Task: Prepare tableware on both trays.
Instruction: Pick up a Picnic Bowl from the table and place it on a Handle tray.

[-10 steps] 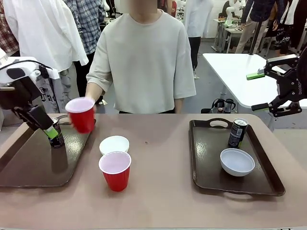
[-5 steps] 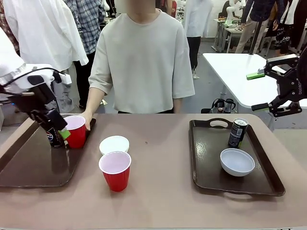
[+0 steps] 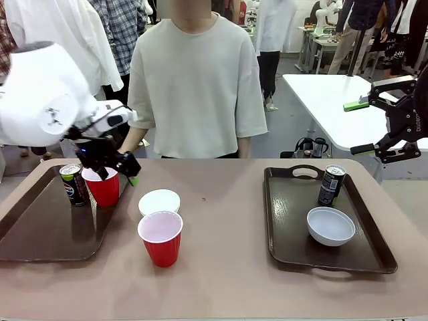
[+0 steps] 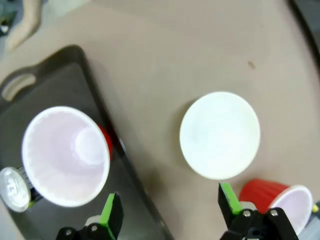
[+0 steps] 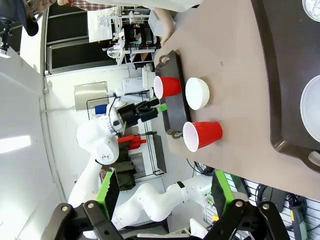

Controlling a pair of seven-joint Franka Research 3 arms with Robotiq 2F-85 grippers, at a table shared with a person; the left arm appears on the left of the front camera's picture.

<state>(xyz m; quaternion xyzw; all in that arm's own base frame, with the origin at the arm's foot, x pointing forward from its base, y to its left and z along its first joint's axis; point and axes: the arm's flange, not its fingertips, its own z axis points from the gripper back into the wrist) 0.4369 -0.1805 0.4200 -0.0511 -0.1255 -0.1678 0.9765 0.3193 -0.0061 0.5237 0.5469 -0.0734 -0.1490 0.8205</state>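
On the left tray stand a black can and a red cup. My left gripper hovers open just above that cup's right side; in the left wrist view it hangs over the tray rim, between the cup and a white bowl. That bowl and a second red cup sit on the bare table. The right tray holds a can and a bowl. My right gripper is raised, open and empty, at the far right.
A person in a pale shirt stands at the far edge, one arm hanging behind my left gripper. The brown table lies between the trays. The right wrist view shows my open gripper far from the table.
The person set the red cup on the left tray and pulled the hand back. My left gripper left the can and swung right, to the cup's right side. The right arm has not moved.
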